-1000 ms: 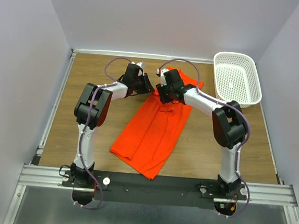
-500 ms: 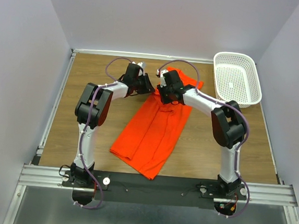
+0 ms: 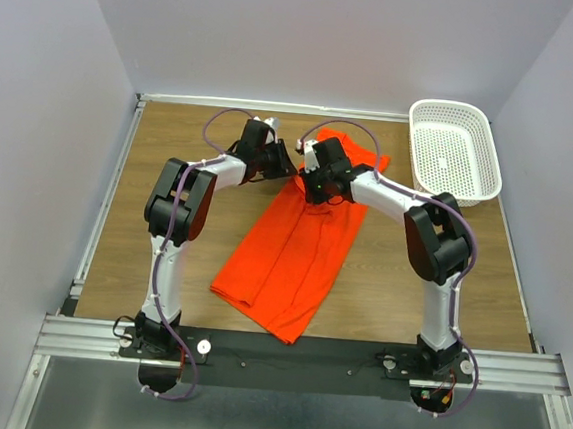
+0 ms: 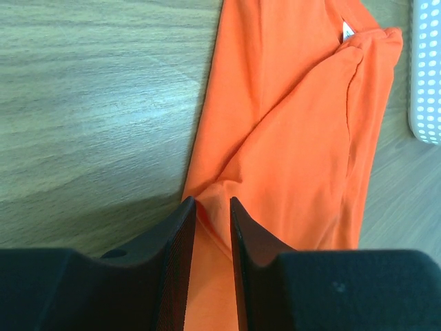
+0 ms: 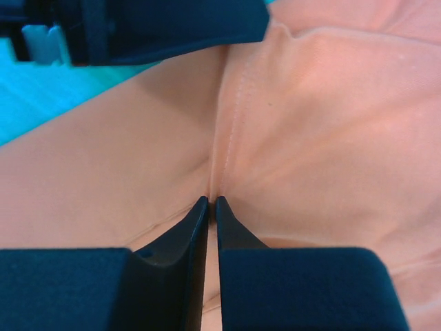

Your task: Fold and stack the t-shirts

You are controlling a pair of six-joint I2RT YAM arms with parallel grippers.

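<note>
**Operator:** Where is my t-shirt lying?

**Spotter:** Your orange t-shirt (image 3: 293, 250) lies on the middle of the table (image 3: 158, 133). It is a long strip running from near left to far right, with the neck end at the far side. In your left wrist view you can see the small white label (image 4: 346, 31) at the collar.

**Operator:** And my two pincers?

**Spotter:** Your left pincer (image 3: 289, 165) is down at the t-shirt's left edge, towards the far end. Its fingers stand a narrow gap apart with a raised fold of orange cloth loose between them, so it is not gripping the t-shirt. Your right pincer (image 3: 321, 189) is just beside it, on the cloth itself. Its fingers are pressed almost together on a seam and pinch the t-shirt there.

**Operator:** Anything else out there?

**Spotter:** A white basket (image 3: 452, 154) full of holes sits in the far right corner. It is near the t-shirt's far end but not touching it.
</note>
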